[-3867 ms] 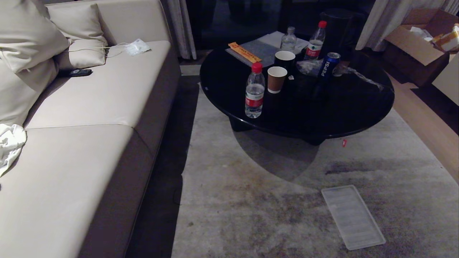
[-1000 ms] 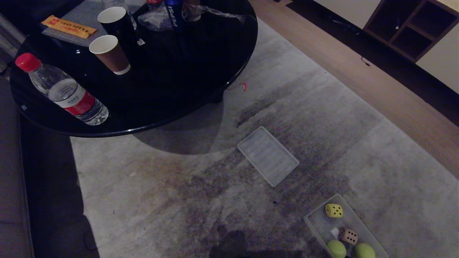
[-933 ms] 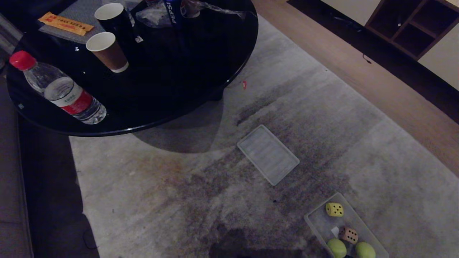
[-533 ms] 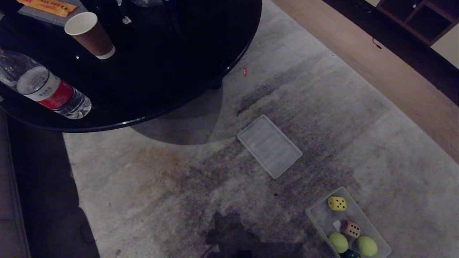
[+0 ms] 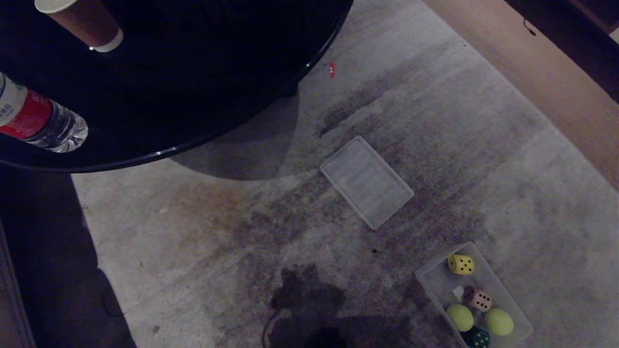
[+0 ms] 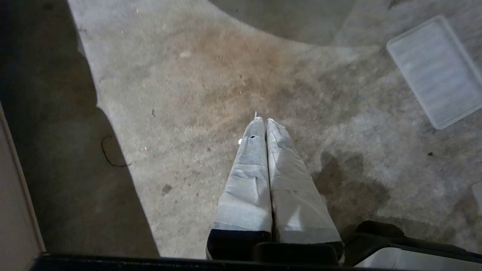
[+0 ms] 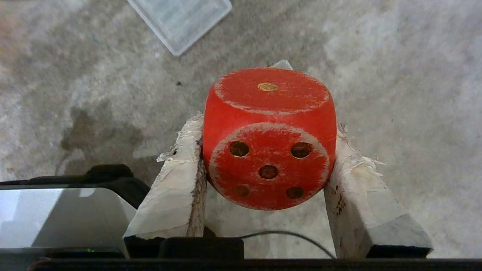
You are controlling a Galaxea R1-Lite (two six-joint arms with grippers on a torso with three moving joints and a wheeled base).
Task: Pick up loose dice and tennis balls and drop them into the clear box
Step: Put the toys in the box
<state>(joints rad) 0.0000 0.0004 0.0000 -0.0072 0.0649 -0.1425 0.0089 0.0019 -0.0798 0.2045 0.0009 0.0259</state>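
My right gripper (image 7: 267, 124) is shut on a red die (image 7: 269, 150), which is clamped between its taped fingers above the grey carpet. The clear box (image 5: 437, 285) lies on the carpet at the lower right of the head view. In it are a yellow die (image 5: 461, 264), a brown die (image 5: 478, 299) and two tennis balls (image 5: 459, 317) (image 5: 499, 322). A dark dotted cube (image 5: 478, 337) shows at the box's near end. My left gripper (image 6: 265, 121) hangs shut and empty over bare carpet. Neither arm shows in the head view.
A flat ribbed clear lid (image 5: 366, 181) lies on the carpet between the box and the round black table (image 5: 193, 72). The table carries a water bottle (image 5: 38, 123) and a paper cup (image 5: 82, 21). A small red scrap (image 5: 331, 69) lies by the table's edge. Wooden floor (image 5: 556, 82) borders the carpet at right.
The head view has swung right and tilted down, so the sofa left the picture and the table slid toward the top. The box with its contents came mostly into view.
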